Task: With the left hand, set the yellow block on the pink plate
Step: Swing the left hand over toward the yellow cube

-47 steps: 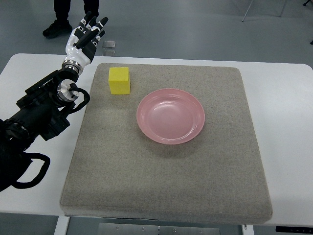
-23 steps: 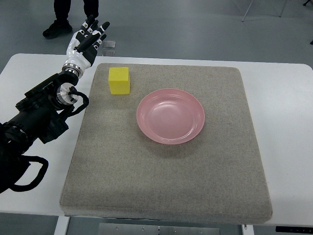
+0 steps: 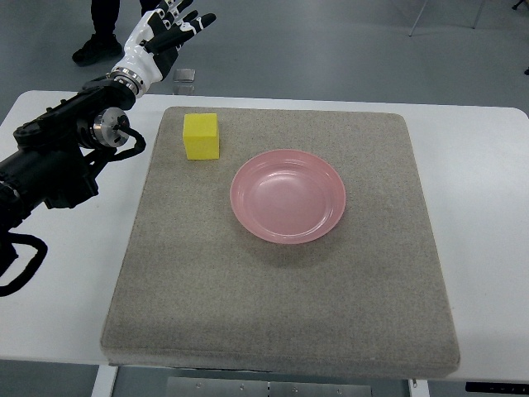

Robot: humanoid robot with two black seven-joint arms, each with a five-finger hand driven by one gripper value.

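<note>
- Yellow block [image 3: 202, 136] sits flat on the grey mat [image 3: 281, 322], near the mat's far left corner, free of any grip and well apart from the pink plate [image 3: 288, 195], which lies empty near the mat's middle.
- Left hand [image 3: 161, 39] is raised beyond the far edge of the white surface [image 3: 483, 174], above and to the far left of the block, its fingers [image 3: 201, 20] spread and extended with nothing held. That open spread looks like readiness for a grasp not yet begun.
- Its dark arm [image 3: 62, 157] comes in from the left edge and lies across the surface's left side, beside the mat, which leaves the block clear to reach from the left.
- Plate lies to the right of the block and nearer the robot, with bare mat between them, so the carry would likely be short and unobstructed.
- A person's feet [image 3: 95, 50] show on the floor beyond the surface; a small clear object [image 3: 184, 76] also lies there.
- Right arm does not show.
</note>
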